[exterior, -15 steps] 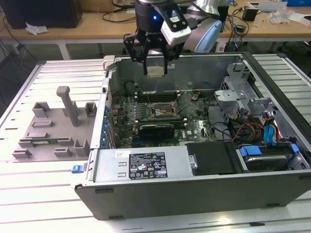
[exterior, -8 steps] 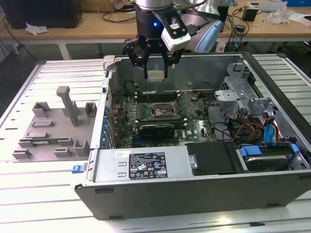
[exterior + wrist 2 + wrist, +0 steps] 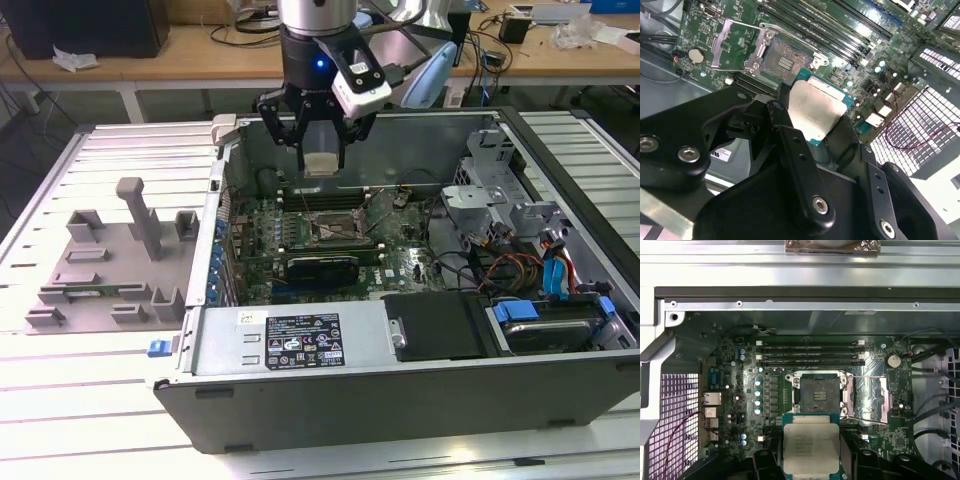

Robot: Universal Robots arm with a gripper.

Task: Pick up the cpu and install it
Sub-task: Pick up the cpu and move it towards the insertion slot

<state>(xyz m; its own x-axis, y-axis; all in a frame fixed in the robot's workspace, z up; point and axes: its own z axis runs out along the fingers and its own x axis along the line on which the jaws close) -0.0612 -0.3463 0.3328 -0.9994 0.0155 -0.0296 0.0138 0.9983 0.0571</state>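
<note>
Carrying is the step in hand, as I judge it. The gripper (image 3: 321,152) hangs in the upper middle of the exterior view, over the motherboard in the open computer case (image 3: 400,395). Its fingers are clamped on two opposite edges of the cpu (image 3: 320,165). In the first wrist view the cpu (image 3: 811,447) is held flat with its silver top toward the camera, in the air and apart from the open socket (image 3: 819,395) on the motherboard (image 3: 740,390). The socket's cover plate (image 3: 885,397) is swung aside. Installing calls, I think, for the chip to be level and square with the socket frame.
</note>
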